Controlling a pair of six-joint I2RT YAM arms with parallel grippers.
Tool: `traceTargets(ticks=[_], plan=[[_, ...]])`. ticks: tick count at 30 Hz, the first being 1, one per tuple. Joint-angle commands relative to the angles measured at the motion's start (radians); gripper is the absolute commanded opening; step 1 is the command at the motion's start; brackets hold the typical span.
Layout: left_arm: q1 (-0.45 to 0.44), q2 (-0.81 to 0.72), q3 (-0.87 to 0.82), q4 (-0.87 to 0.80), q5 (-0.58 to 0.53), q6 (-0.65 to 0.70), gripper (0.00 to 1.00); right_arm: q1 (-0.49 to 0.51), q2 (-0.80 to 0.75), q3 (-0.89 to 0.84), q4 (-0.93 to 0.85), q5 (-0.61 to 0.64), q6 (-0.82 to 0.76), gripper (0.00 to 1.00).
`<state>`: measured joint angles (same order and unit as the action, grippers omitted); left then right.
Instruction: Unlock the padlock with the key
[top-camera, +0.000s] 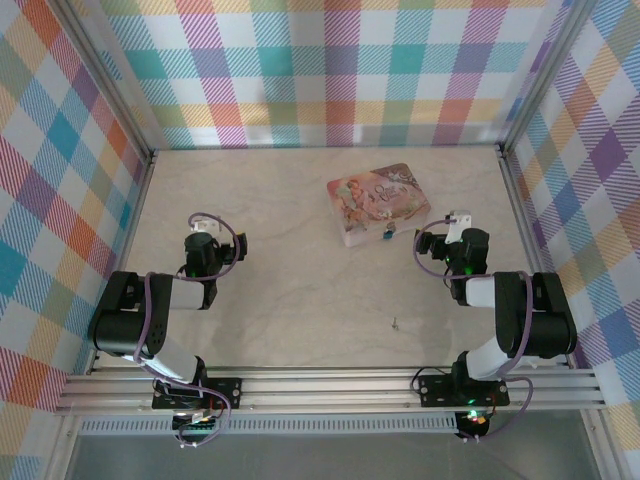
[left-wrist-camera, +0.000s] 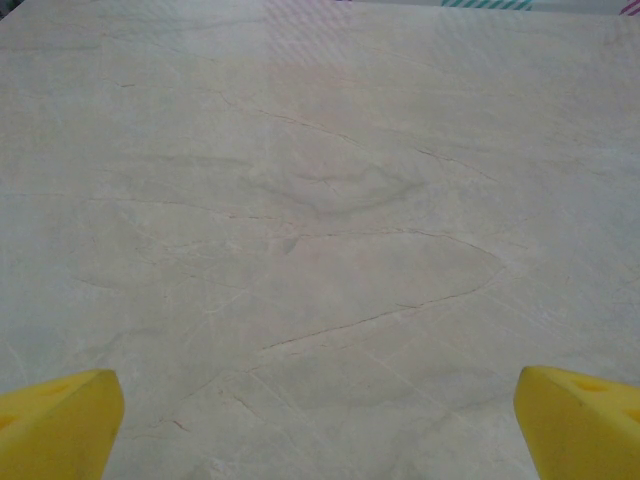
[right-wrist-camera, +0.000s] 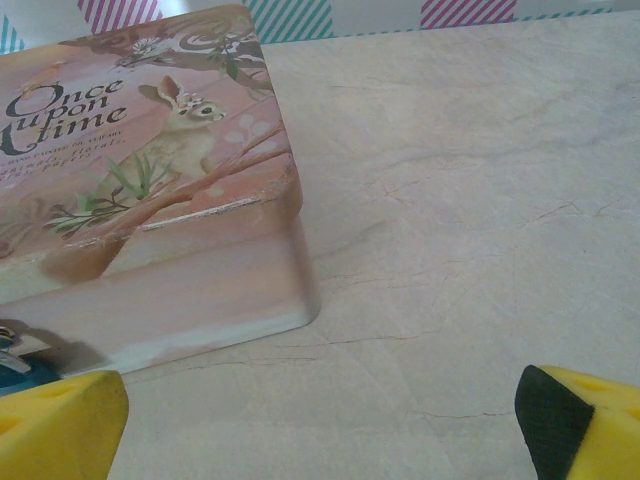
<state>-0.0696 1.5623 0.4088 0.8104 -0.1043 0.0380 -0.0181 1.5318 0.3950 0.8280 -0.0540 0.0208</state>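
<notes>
The tiny teal-blue padlock (top-camera: 386, 236) hangs at the near side of the pink tin (top-camera: 379, 202), its silvery shackle toward the lid. In the right wrist view a sliver of the padlock (right-wrist-camera: 14, 372) peeks out at the far left, beside the tin (right-wrist-camera: 150, 200). The thin grey key (top-camera: 396, 323) lies on the table well in front of the tin. My right gripper (top-camera: 440, 232) stands open just right of the tin, its yellow fingertips (right-wrist-camera: 60, 425) wide apart over bare table. My left gripper (top-camera: 205, 230) is open too, far left, with nothing between its fingertips (left-wrist-camera: 55, 420).
The marbled table (top-camera: 290, 290) is walled by plaid panels on three sides. An aluminium rail (top-camera: 330, 385) runs along the near edge where both arm bases are bolted.
</notes>
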Motion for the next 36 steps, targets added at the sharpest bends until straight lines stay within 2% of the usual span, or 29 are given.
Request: traceTargets(ticks=[1, 7, 10, 15, 19, 25, 28, 30, 33, 36], plan=[[0.005, 0.004, 0.016, -0.007, 0.012, -0.013, 1.00, 0.007, 0.005, 0.019, -0.001, -0.013, -0.009, 1.00], [0.005, 0.000, 0.009, 0.003, 0.010, -0.014, 1.00, 0.007, 0.001, 0.013, 0.007, -0.010, -0.007, 1.00], [0.006, -0.050, 0.009, -0.037, -0.038, -0.037, 1.00, 0.007, -0.061, 0.018, -0.052, 0.024, 0.008, 1.00], [0.005, -0.239, 0.034, -0.233, -0.056, -0.050, 1.00, 0.006, -0.233, 0.086, -0.349, 0.047, 0.061, 1.00], [0.004, -0.371, 0.121, -0.473, -0.064, -0.222, 1.00, 0.008, -0.316, 0.209, -0.649, 0.051, 0.196, 1.00], [0.005, -0.421, 0.239, -0.721, 0.113, -0.460, 1.00, 0.017, -0.398, 0.343, -0.995, -0.045, 0.399, 1.00], [-0.019, -0.425, 0.236, -0.743, 0.222, -0.556, 1.00, 0.081, -0.434, 0.378, -1.137, -0.044, 0.464, 1.00], [-0.059, -0.431, 0.226, -0.752, 0.267, -0.597, 1.00, 0.164, -0.446, 0.393, -1.232, -0.009, 0.487, 0.98], [-0.140, -0.445, 0.206, -0.747, 0.283, -0.643, 1.00, 0.284, -0.455, 0.388, -1.356, 0.056, 0.533, 0.93], [-0.228, -0.455, 0.177, -0.713, 0.268, -0.694, 1.00, 0.361, -0.461, 0.348, -1.429, 0.050, 0.590, 0.87]])
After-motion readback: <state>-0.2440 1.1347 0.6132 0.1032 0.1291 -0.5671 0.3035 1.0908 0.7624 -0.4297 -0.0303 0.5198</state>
